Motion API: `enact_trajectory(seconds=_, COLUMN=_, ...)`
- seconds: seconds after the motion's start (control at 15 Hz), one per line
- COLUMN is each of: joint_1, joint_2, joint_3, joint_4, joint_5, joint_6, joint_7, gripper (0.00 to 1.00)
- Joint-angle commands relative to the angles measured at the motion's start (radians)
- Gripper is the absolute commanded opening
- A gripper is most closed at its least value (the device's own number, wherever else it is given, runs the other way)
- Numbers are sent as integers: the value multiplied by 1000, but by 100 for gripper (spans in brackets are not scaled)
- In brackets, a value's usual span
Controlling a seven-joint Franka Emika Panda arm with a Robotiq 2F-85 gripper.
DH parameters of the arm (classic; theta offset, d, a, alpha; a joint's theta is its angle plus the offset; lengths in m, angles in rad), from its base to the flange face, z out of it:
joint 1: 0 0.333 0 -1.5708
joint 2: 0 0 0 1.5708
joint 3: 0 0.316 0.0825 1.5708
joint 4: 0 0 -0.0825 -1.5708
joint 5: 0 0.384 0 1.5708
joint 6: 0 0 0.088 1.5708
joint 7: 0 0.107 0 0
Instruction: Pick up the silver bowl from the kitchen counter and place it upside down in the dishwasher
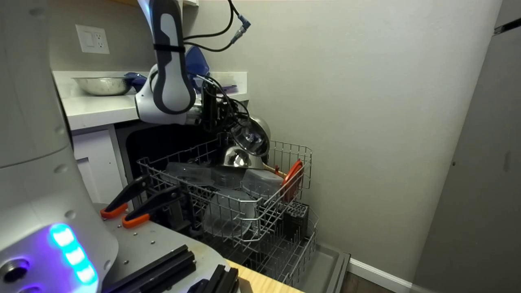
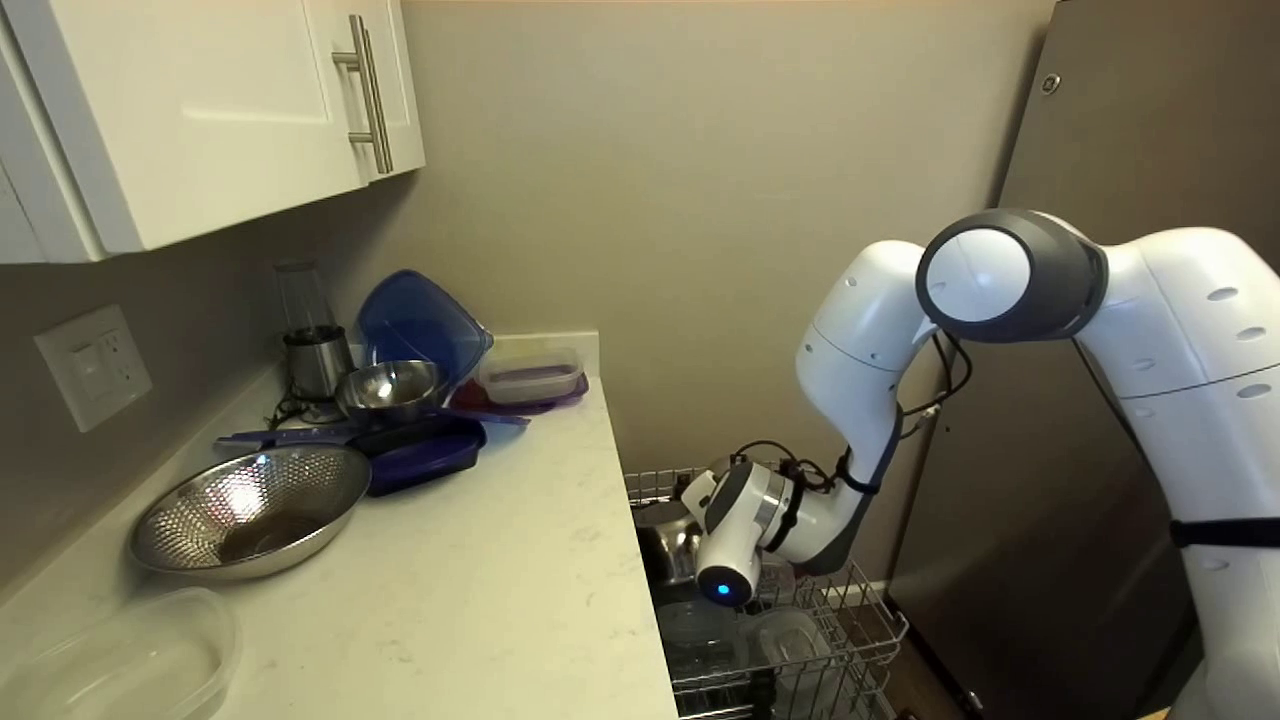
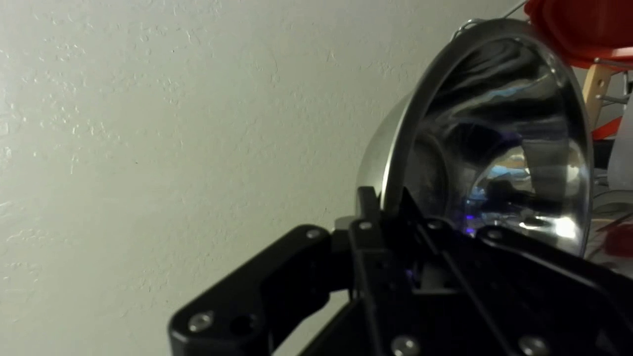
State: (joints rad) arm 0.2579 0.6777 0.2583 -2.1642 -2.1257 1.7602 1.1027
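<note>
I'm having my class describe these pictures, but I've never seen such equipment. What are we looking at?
The white machine is a robot arm. Two pictures come from cameras standing outside it; the third comes from a camera on its wrist, looking along the gripper. That black gripper, its mechanical hand, pinches a silver bowl by the rim, holding it tilted at the dishwasher's upper rack, where a domed silver piece sits among plastic containers. On the white counter lie a colander, another metal bowl and a clear container, among other things.
</note>
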Motion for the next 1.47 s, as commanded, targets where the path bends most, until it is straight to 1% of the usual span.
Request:
enact_trajectory(seconds=0.0, joint_1=-27, joint_2=-35, joint_3=3, joint_4=-80, joint_5=-56, joint_6=8, joint_7=23, gripper=3)
enact_trajectory(seconds=0.47, joint_1=-78, joint_2=-39, joint_3=7, joint_4=-134, joint_5=-139, joint_6=94, joint_7=39, gripper=3)
enact_trajectory(seconds=0.87, joint_1=-110, joint_2=-55, joint_3=8, joint_4=-156, joint_5=-184, joint_6=119, joint_7=39, gripper=3)
enact_trajectory(seconds=1.13, joint_1=-141, joint_2=-114, joint_3=18, joint_4=-193, joint_5=-261, joint_6=207, joint_7=71, gripper=3)
enact_trajectory(seconds=1.4, joint_1=-153, joint_2=-166, joint_3=17, joint_4=-215, joint_5=-281, joint_6=283, joint_7=55, gripper=3)
